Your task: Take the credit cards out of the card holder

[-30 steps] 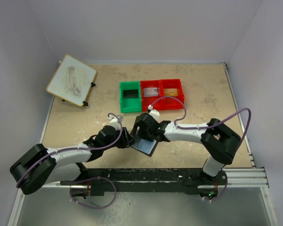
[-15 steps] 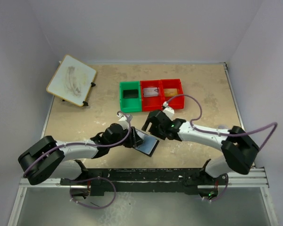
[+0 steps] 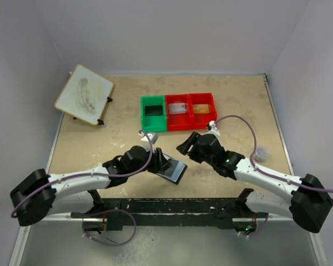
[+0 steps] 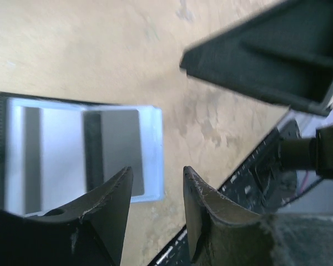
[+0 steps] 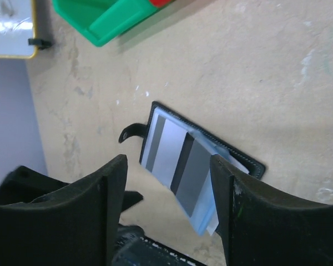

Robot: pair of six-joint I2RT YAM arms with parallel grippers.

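Nothing is out yet: the card holder point(image 3: 171, 168) lies open on the table in front of the green bin point(image 3: 153, 127), with the credit cards point(image 5: 195, 172) in its slots. Also in front of that bin, the left gripper point(image 4: 155, 173) and the right gripper point(image 5: 166, 160) hang empty with jaws apart. Every pull remains, by my reckoning.

green bin point(image 3: 153, 125) | two red bins point(image 3: 172, 119) touching its right side | whiteboard point(image 3: 84, 94) at far-left corner

The left arm point(image 3: 77, 180) and right arm point(image 3: 266, 176) have white shells between bulky black joints, a lilac cable point(image 3: 233, 117) looping along each, and the left gripper point(image 4: 156, 172) and right gripper point(image 5: 167, 160) are black with matte, edge-scuffed fingers point(image 4: 108, 213).
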